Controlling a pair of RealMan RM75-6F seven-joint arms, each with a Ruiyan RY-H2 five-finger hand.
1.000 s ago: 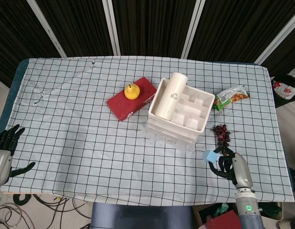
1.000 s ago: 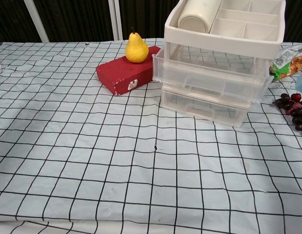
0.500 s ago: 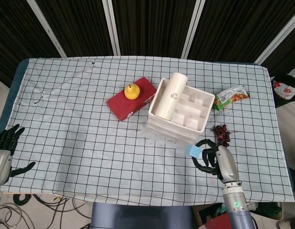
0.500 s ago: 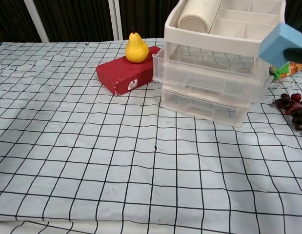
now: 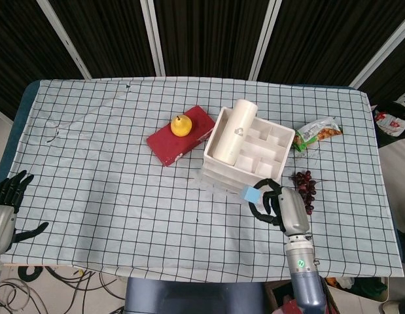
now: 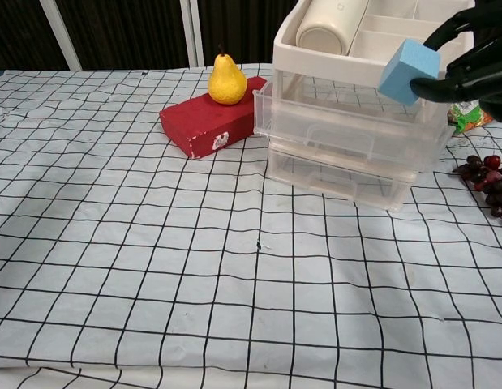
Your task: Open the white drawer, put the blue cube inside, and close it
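Observation:
My right hand (image 5: 279, 203) (image 6: 471, 57) holds the blue cube (image 5: 250, 193) (image 6: 409, 70) in the air at the front of the white drawer unit (image 5: 245, 160) (image 6: 356, 121). In the chest view the cube hangs just over the front edge of the upper clear drawer (image 6: 348, 121), which is slid out a little. The lower drawer (image 6: 340, 174) sits pushed in. A white cylinder (image 5: 235, 131) lies in the top tray. My left hand (image 5: 9, 196) hovers above the table's near left edge with its fingers spread, holding nothing.
A yellow pear (image 5: 181, 125) sits on a red box (image 5: 180, 135) left of the drawers. Dark grapes (image 5: 305, 185) lie right of the drawers, close to my right hand. A snack packet (image 5: 317, 133) lies further back right.
My right hand has carried the blue cube leftward from beside the grapes to the front of the drawer unit. The left hand has stayed still.

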